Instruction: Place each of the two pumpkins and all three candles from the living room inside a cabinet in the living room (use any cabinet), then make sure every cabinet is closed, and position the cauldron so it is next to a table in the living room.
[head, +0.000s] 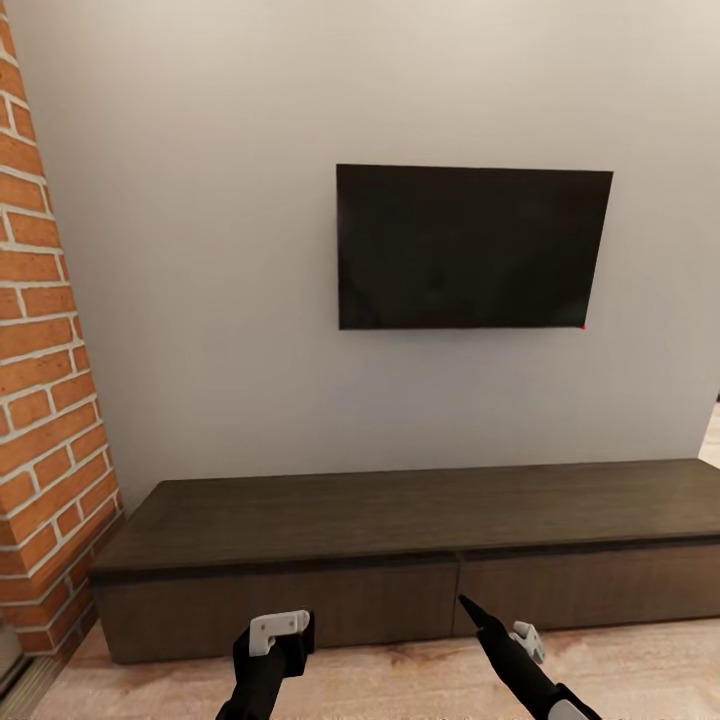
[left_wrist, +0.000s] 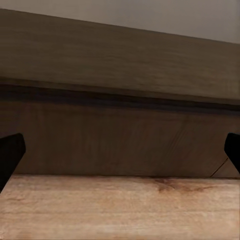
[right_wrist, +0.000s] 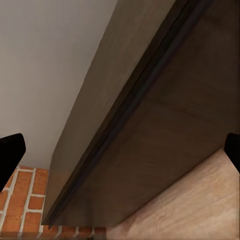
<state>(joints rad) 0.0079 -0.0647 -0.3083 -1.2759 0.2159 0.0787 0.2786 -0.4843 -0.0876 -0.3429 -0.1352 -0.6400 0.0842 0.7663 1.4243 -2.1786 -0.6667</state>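
The long dark cabinet (head: 420, 540) sits low against the pale wall, straight ahead of both sets of fingers, with its two visible drawer fronts flush and shut. The left gripper (head: 285, 640) hangs in front of the left drawer front, close to it, well above the wood-plank floor (head: 400, 680). In the left wrist view its fingers (left_wrist: 10, 152) stand wide apart at either edge, nothing between them. The right gripper (head: 485, 625) points up toward the seam between the two fronts; its fingers (right_wrist: 10, 150) are spread as well, holding nothing. Above the cabinet a black TV (head: 470, 247) hangs on the wall. Beyond the left fingers, a red brick wall (head: 40, 400) meets the cabinet's end.
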